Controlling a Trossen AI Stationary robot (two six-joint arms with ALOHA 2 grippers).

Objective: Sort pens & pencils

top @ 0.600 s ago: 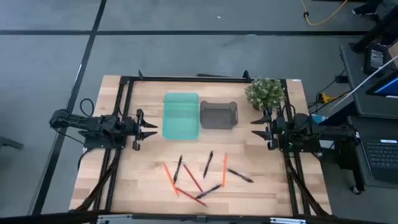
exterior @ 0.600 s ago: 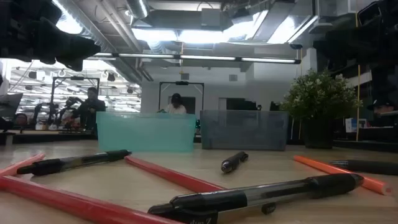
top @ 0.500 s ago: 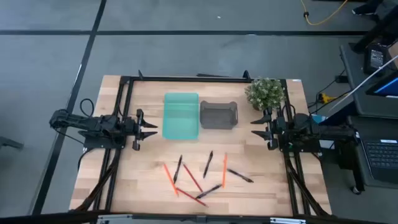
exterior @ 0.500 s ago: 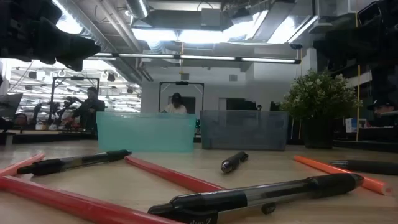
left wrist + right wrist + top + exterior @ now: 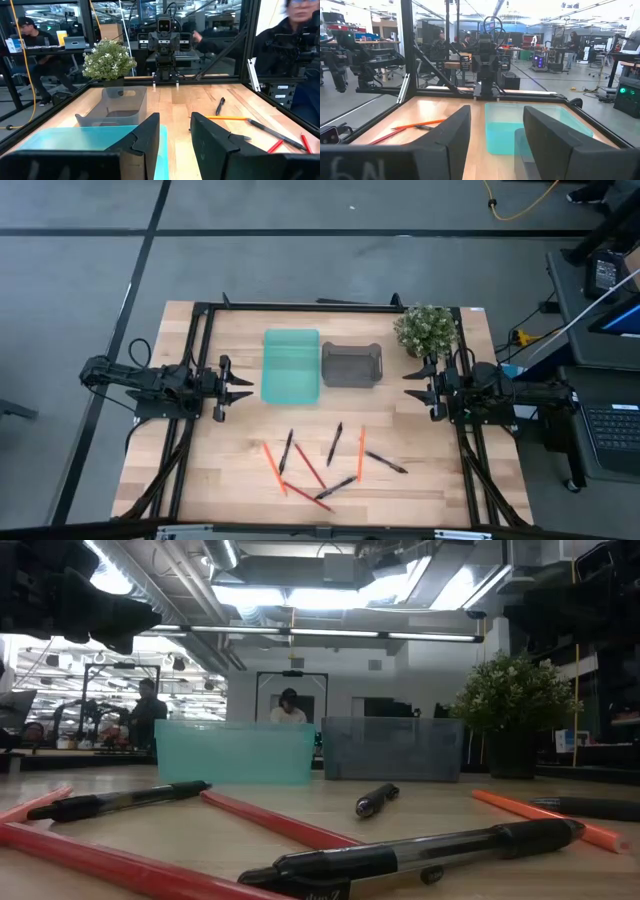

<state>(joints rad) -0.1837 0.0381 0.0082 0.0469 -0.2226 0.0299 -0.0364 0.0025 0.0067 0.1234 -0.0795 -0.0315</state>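
Note:
Several black pens (image 5: 336,443) and orange and red pencils (image 5: 271,464) lie flat and scattered on the wooden table near its near edge; in the low view a black pen (image 5: 420,852) and a red pencil (image 5: 280,823) lie closest. My left gripper (image 5: 246,387) waits open at the table's left side, above the surface. My right gripper (image 5: 408,387) waits open at the right side. Neither is near the pens or pencils. In the wrist views the left gripper (image 5: 175,135) and the right gripper (image 5: 496,131) face each other across the table.
A teal bin (image 5: 291,365) and a grey bin (image 5: 351,365) stand side by side toward the far edge. A potted plant (image 5: 427,330) stands at the far right corner. A black frame (image 5: 200,330) borders the table. People sit in the room beyond.

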